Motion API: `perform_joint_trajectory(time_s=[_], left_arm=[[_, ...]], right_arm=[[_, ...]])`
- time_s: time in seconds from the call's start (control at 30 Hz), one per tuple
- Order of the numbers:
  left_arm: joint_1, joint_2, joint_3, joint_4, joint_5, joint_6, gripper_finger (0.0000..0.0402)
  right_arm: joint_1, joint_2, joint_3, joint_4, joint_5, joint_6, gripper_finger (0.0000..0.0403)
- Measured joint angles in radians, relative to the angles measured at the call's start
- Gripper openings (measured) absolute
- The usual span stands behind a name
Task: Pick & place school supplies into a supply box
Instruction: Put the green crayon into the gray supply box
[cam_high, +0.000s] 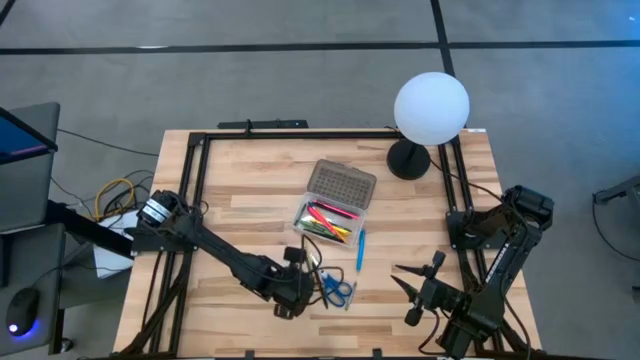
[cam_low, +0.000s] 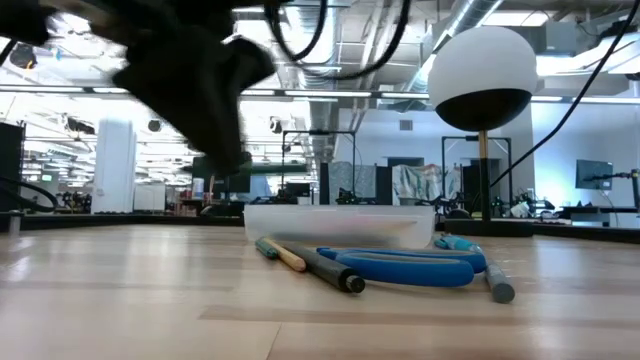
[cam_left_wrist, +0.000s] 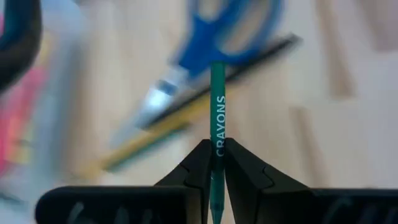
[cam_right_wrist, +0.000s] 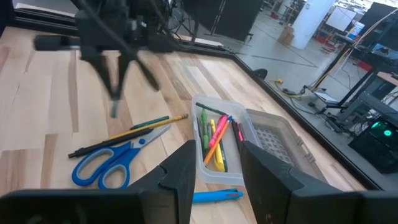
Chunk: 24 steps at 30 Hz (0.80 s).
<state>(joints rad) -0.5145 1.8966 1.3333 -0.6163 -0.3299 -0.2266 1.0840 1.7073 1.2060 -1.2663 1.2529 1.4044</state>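
Observation:
My left gripper (cam_left_wrist: 217, 146) is shut on a green pencil (cam_left_wrist: 217, 99) printed CRAYONS, above the table's near middle (cam_high: 292, 295), just left of the blue-handled scissors (cam_high: 337, 290). A black pencil (cam_right_wrist: 99, 146) and a yellow one (cam_right_wrist: 152, 124) lie flat beside the scissors. The supply box (cam_high: 325, 220) stands with its dotted grey lid (cam_high: 342, 185) swung back, and several coloured pens (cam_right_wrist: 212, 140) lie inside. A blue pen (cam_high: 360, 250) lies on the table right of the box. My right gripper (cam_right_wrist: 216, 149) waits open at the near right (cam_high: 420, 290). My left gripper pinches the green pencil between its two fingers at the printed stretch of the shaft (cam_left_wrist: 219, 134). The fingers come steeply from above and lie across the pencil. Its free end (cam_right_wrist: 114, 107) sticks out sideways, about level with the fingertips, clear of the table.
A white globe lamp (cam_high: 430, 108) on a black foot stands at the far right corner. A black frame (cam_high: 200, 150) runs around the tabletop. Bare wood lies left of the box and along the near edge.

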Motion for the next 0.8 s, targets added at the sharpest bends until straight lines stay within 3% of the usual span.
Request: perform_joint_trajectory(time_s=[0.23,0.37,0.57,0.8], left_arm=[[0.024,-0.002,0.028,0.049,-0.376,0.246,0.003],[0.061,-0.002,0.028,0.09,-0.504,0.36,0.003],[0.16,-0.003,0.028,0.118,-0.492,0.458,0.003],[0.316,0.001,0.02,0.138,-0.336,0.458,0.003]], right_arm=[[0.0,0.0,0.0,0.008,0.0,0.0,0.0118],[0.0,0.0,0.0,0.007,0.0,-0.001,0.0118],[0.0,0.0,0.0,0.028,0.0,-0.04,0.0118],[0.0,0.0,0.0,0.053,-0.004,-0.077,0.0118]])
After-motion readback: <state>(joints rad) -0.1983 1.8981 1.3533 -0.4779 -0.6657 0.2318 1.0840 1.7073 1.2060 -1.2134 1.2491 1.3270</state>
